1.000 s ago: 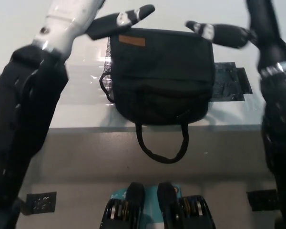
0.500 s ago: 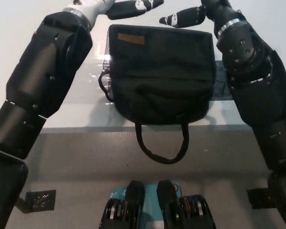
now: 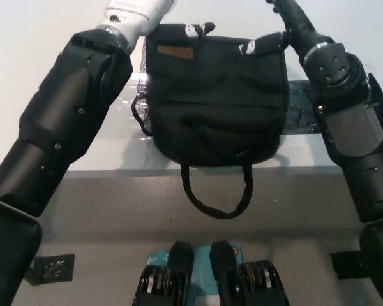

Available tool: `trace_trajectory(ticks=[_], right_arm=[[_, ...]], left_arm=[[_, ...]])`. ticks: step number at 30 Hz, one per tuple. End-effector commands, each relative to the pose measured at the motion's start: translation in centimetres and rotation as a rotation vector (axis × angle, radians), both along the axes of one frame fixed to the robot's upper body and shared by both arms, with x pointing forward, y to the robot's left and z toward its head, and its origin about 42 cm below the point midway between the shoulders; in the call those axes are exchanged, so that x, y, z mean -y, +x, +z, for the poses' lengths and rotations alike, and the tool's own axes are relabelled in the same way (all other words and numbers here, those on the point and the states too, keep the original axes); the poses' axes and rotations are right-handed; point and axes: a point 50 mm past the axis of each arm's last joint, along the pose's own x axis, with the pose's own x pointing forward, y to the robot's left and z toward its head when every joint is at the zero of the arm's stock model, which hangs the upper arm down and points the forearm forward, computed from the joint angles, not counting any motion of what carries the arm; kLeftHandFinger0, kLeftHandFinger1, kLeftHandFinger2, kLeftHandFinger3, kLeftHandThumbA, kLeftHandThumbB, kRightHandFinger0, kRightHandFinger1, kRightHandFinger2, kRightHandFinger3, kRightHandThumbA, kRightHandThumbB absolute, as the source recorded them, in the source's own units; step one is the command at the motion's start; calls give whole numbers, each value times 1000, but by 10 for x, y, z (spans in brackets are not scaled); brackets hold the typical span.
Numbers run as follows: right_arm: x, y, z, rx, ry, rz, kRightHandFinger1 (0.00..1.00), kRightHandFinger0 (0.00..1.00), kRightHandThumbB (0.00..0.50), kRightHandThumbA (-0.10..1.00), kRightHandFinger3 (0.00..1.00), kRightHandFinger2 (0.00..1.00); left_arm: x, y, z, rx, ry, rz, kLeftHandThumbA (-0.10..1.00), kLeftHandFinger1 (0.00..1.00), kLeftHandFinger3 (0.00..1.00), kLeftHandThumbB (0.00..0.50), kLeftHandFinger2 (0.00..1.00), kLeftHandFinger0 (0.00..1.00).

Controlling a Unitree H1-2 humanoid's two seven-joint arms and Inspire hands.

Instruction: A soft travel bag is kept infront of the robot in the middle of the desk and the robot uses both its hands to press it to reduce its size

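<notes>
A black soft travel bag with a brown label lies in the middle of the pale desk. Its loop handle hangs over the desk's front edge. My white left hand rests on the bag's far left edge, its white back and dark thumb showing past the forearm. My black right hand lies on the far right edge, fingers stretched flat. Neither hand grips anything. Both arms reach forward along the bag's sides.
A mesh pocket and cord stick out at the bag's left side. A black taped patch lies on the desk right of the bag, partly under my right arm. Dark markers sit on the floor below.
Both hands have come down from beyond the bag's far edge onto its top corners. The arms have stretched further forward and inward. The bag has stayed in place.
</notes>
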Motion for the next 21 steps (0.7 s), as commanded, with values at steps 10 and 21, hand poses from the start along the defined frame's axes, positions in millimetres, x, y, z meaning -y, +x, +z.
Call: trace_trajectory(ticks=[10,21], right_arm=[[22,5,-2,35,80,10,1000,1000,255,1000,1000,1000],[-4,11,23,88,-108,27,1000,1000,251,1000,1000,1000]], left_arm=[[-9,7,0,32,7,35,1000,1000,1000,0,1000,1000],[2,16,-3,-2,32,53,1000,1000,1000,26,1000,1000]])
